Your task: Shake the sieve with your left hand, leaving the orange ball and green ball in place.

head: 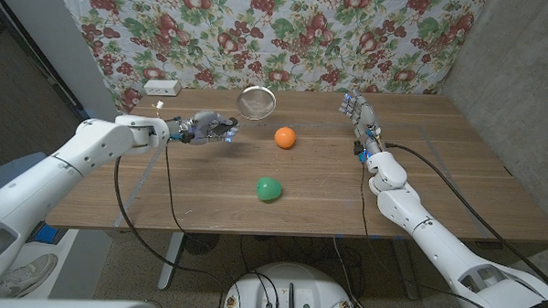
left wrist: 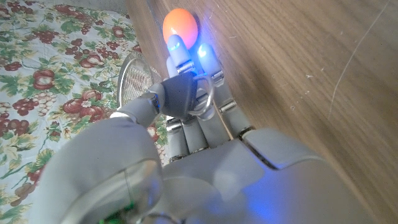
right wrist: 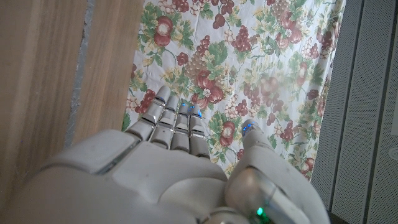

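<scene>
Step in hand: the left robot hand grips the dark handle of the sieve and holds it lifted above the far side of the desk; judging by this, the shake is under way or about to start.
Next move: likely short side-to-side flicks, kept clear of both balls.
Sieve: a small round metal mesh strainer, its bowl tilted on edge towards the floral cloth behind the desk.
Left robot hand: fingers clamped round the broad dark handle.
Right robot hand: at the far right of the desk, fingers straight and slightly apart, holding nothing.
Orange ball: on the desk, just right of the left robot hand.
Green ball: nearer the front edge, well apart from the sieve.
</scene>
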### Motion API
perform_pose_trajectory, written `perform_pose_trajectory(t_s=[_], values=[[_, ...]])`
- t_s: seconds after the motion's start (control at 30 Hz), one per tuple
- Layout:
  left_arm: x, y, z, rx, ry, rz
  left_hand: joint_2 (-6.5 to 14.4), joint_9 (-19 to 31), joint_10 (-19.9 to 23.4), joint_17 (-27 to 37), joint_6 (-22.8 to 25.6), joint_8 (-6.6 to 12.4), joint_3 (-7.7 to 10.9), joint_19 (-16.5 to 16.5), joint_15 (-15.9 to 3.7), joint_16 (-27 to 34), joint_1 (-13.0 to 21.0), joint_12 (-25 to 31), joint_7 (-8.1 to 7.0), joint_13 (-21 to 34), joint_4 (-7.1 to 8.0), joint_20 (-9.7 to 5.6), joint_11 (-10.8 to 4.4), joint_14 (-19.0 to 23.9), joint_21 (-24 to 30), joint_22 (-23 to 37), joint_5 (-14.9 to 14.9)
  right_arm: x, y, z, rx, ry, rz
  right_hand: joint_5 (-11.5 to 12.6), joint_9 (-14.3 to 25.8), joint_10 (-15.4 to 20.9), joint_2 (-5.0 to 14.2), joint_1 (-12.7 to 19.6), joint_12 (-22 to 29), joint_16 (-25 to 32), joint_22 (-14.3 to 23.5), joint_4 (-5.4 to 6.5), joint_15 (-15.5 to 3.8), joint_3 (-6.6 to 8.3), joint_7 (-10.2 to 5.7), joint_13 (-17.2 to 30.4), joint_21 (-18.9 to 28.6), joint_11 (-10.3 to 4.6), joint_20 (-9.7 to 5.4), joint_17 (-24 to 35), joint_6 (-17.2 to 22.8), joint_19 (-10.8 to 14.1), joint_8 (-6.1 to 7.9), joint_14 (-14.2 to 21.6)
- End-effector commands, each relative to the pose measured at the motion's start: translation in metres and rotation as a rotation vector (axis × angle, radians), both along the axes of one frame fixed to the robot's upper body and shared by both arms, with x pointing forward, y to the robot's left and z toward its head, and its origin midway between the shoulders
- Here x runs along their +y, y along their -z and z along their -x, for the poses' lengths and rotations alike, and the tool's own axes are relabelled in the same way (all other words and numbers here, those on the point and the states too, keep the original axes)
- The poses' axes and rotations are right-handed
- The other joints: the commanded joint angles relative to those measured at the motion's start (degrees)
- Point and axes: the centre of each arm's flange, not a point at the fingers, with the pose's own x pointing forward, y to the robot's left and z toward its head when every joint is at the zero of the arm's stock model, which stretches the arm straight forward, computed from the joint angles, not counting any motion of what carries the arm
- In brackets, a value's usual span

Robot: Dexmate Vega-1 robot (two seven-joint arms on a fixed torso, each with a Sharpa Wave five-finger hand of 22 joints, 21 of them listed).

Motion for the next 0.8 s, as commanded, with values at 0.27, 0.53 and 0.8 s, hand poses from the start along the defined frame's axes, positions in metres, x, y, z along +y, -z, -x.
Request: perform_pose_trajectory(t_s=[0.27, 0.53, 0.8], values=[[-0.013, -0.022, 0.001, -0.374, 0.177, -0.159, 1.1, 0.7, 3.1, -0.1, 2.8, 1.05, 0.23, -1.8, -3.19, -1.0, -0.4, -0.5, -1.53, 0.5, 2.26, -6.26, -5.9, -0.8, -1.0, 0.1, 0.7, 0.0, 0.004, 0.0, 0.006, 0.004, -0.007, 0.1, 0.1, -0.1, 0.6, 0.0, 0.3, 0.5, 0.3, 0.03, 0.15, 0.33, 0.3, 0.0, -0.3, 0.02, -0.34, -0.1, 0.0, 0.5, 0.34, -0.2], [-0.017, -0.027, -0.001, -0.416, 0.224, -0.185, 0.8, 1.0, 2.0, -0.2, 2.5, 1.21, -0.15, -2.8, -3.17, -1.8, -1.2, -0.9, -2.65, 0.5, 2.95, -5.99, -6.23, -2.2, -1.6, 0.0, 1.2, 0.0, 0.005, 0.0, 0.01, 0.008, -0.01, 0.1, 0.1, -0.1, 0.61, -0.1, 0.4, 0.6, 0.3, -0.01, 0.16, 0.41, 0.24, -0.1, -0.5, 0.08, -0.33, -0.2, 0.0, 0.6, 0.34, -0.3], [-0.017, -0.028, -0.004, -0.422, 0.234, -0.184, 0.8, 1.1, 1.7, -0.2, 2.5, 1.3, -0.33, -3.0, -3.26, -1.9, -1.4, -1.0, -2.92, 0.5, 3.18, -5.95, -6.56, -2.4, -1.8, 0.0, 1.4, 0.0, 0.002, -0.002, 0.008, 0.008, -0.007, 0.1, 0.1, -0.1, 0.61, -0.1, 0.4, 0.6, 0.3, -0.04, 0.1, 0.46, 0.28, -0.2, -0.6, 0.04, -0.34, -0.3, 0.0, 0.6, 0.32, -0.3]])
